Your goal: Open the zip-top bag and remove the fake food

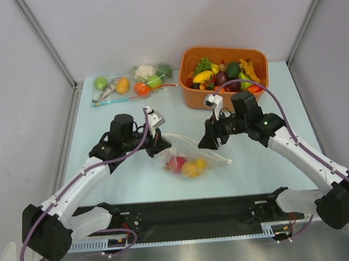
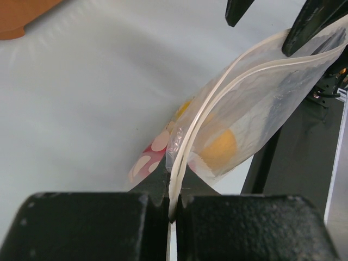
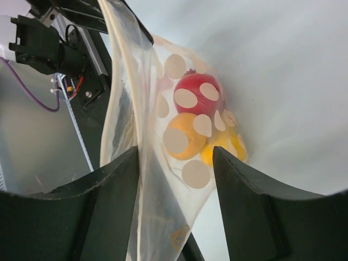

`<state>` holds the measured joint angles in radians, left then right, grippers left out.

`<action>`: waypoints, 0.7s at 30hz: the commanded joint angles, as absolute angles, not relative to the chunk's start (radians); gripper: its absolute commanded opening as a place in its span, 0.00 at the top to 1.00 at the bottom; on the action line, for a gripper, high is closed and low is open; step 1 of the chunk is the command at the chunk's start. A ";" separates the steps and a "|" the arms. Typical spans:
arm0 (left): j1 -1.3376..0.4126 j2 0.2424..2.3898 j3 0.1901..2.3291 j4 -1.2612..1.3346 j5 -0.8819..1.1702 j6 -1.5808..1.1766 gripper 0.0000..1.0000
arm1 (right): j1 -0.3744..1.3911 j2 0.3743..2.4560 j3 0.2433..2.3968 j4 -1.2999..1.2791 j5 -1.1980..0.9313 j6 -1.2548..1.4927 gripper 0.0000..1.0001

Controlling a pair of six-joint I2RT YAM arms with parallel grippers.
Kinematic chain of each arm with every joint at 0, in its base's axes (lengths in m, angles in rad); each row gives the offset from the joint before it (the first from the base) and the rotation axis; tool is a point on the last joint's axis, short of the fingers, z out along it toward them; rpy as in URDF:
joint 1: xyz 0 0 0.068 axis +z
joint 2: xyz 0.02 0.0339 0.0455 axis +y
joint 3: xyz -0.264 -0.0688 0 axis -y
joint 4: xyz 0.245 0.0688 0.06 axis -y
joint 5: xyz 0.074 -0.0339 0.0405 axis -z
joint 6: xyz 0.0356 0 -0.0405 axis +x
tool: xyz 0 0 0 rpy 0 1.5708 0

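The left claw (image 1: 158,145) is clenched on the zip-top bag (image 1: 194,147). In its wrist view its two fingers (image 2: 109,228) press together with the pale zip strip (image 2: 217,81) pinched in the seam between them. From that pinch the strip runs up and away toward the right claw (image 1: 207,141), and its two lips part slightly along the way.

The right claw (image 3: 175,155) is released, its fingers standing apart. The bag's upper edge passes between them close against one finger, with open space between the film and the other finger.

The fake food (image 1: 188,164) sags in the bag's belly below and between the two claws, nearer the robot than either. One red fruit (image 3: 193,92) lies past the right claw's tips, with two yellow-orange fruits (image 3: 182,136) bunched just beside it. The bag's bottom rests on the table (image 1: 130,177).

Outward of the left claw the table is bare. Beyond the right claw the orange basket (image 1: 184,65) of mixed produce stands near its wrist. Beyond the left claw, well apart, other filled bags (image 1: 128,86) lie by the back wall.
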<state>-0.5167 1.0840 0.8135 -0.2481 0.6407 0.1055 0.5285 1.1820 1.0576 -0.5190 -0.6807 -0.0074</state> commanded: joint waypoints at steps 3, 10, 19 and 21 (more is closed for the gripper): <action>-0.517 1.058 0.805 -0.202 0.673 0.101 1.00 | 0.548 1.219 1.072 -0.427 -0.675 0.015 0.39; -0.517 1.071 0.816 -0.207 0.658 0.058 0.94 | 0.615 1.281 1.109 -0.403 -0.660 0.035 0.49; -0.517 1.040 0.848 -0.248 0.566 -0.038 0.43 | 0.640 1.286 1.164 -0.420 -0.549 0.078 1.00; -0.517 1.023 0.886 -0.262 0.555 -0.057 0.38 | 0.640 1.281 1.201 -0.449 -0.502 0.077 1.00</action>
